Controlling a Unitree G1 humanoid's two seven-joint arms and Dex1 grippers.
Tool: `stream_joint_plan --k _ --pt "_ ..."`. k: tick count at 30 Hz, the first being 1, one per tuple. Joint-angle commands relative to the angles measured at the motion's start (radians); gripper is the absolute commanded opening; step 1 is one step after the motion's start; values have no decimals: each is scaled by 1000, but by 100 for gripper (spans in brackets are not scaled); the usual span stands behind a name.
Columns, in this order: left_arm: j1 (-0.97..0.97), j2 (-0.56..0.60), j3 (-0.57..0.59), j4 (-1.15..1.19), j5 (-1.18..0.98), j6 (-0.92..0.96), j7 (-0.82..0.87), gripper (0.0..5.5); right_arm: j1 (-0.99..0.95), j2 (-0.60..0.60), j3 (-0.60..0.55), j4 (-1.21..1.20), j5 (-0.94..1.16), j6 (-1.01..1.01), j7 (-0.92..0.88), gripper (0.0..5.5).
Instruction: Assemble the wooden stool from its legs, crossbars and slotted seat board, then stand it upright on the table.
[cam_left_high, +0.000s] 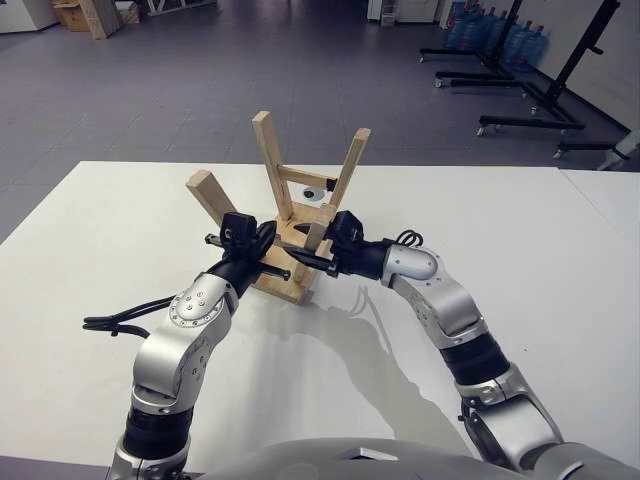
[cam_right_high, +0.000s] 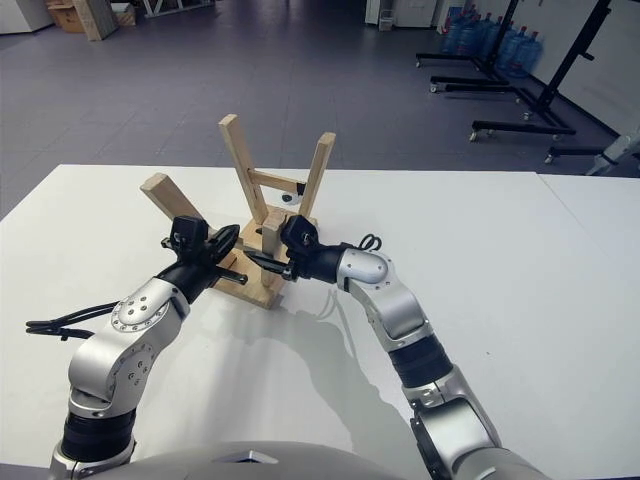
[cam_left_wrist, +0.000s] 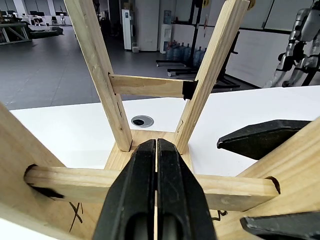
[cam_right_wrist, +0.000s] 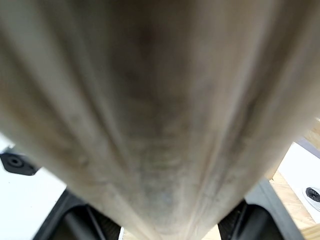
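Left hand, upturned stool, right hand

Your left hand (cam_left_wrist: 156, 149), fingers pressed together, sits at the near crossbar (cam_left_wrist: 75, 182) of the pale wooden stool (cam_left_high: 282, 284), which stands inverted on the white surface (cam_left_high: 520, 230). Your right hand (cam_left_high: 312, 260) seems to pinch its near-right leg (cam_left_wrist: 296, 160). An uneven pull could unseat joints or tip it. You have open room all around, with the edges well apart.

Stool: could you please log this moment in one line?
stool: upside down on table | left gripper: shut, by near crossbar | right gripper: shut on leg
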Motion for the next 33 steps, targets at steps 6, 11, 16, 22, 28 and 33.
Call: stream_joint_plan --k 6,11,16,22,28,33 --pt "-76 21 103 -10 -41 180 7 4 30 -32 32 2 -16 80 11 206" --pt "-190 14 193 -100 -89 307 30 4 42 -30 31 -7 -9 92 7 206" --pt "-133 -3 163 -129 -82 334 41 4 35 -30 35 -27 -5 151 -6 206" --pt "-110 -12 137 -149 -80 341 46 4 27 -47 43 -51 -10 246 -28 206" --pt "-100 -18 123 -168 -67 334 62 4 31 -54 50 -57 -3 280 -45 206" --pt "-235 -39 171 -189 -85 395 82 4 46 -63 51 -65 6 287 -47 206"
